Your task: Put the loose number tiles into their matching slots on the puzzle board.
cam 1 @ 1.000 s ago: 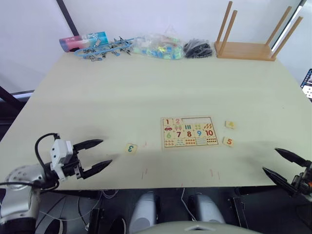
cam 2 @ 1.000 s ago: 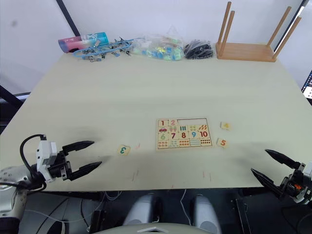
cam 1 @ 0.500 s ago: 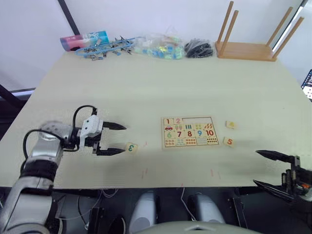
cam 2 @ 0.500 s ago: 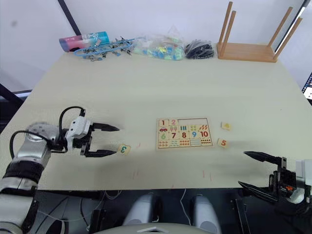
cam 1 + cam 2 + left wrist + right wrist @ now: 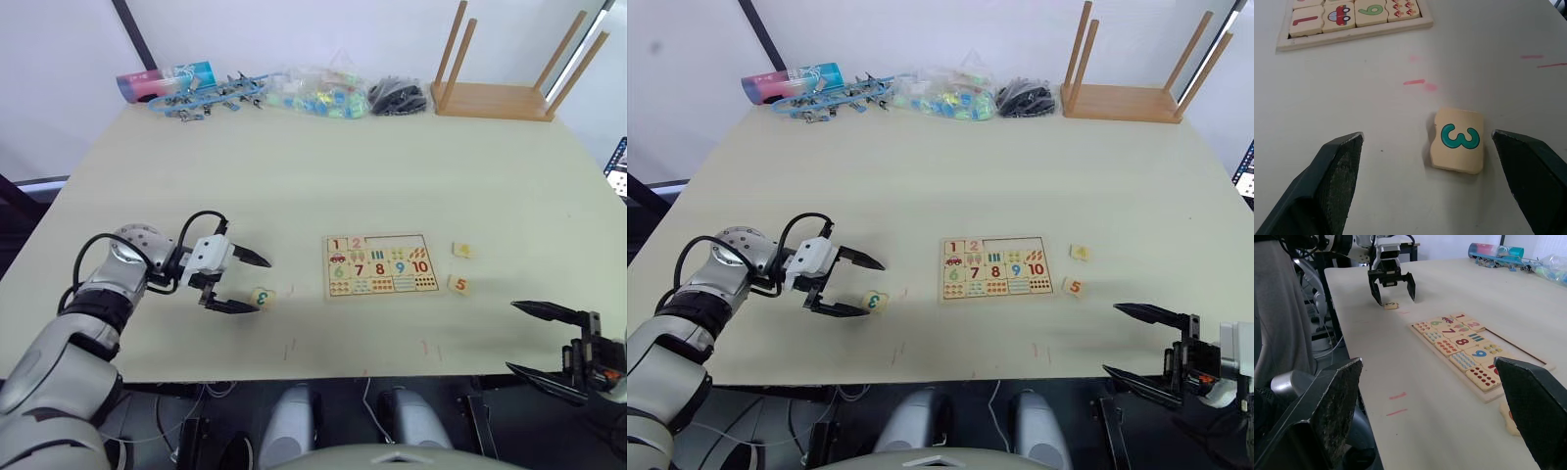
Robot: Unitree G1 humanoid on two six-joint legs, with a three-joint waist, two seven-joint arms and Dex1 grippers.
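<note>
A pale table [image 5: 294,186] held a puzzle board [image 5: 380,265] a little toward its near edge. The board's top row showed a red 1 and a pink 2 in place, with bare slots [image 5: 397,242] beside them.

The left gripper [image 5: 252,284] hovered low over the table, well to the left of the board, with its two black fingers spread wide apart. The green 3 tile [image 5: 1457,140] lay flat on the table between those fingertips, nearer one finger [image 5: 1530,176] than the other and touching neither. Faint red marks [image 5: 1420,84] sat on the table between this tile and the board.

Just off the board's right edge lay the yellow 4 tile [image 5: 462,251] and, nearer the front edge, the orange 5 tile [image 5: 458,285].

The right gripper [image 5: 537,340] hung over the table's front edge, at the right, its fingers also spread open and holding nothing.

Along the far edge sat an upturned wooden stool [image 5: 495,93], and a row of clutter [image 5: 274,93].
</note>
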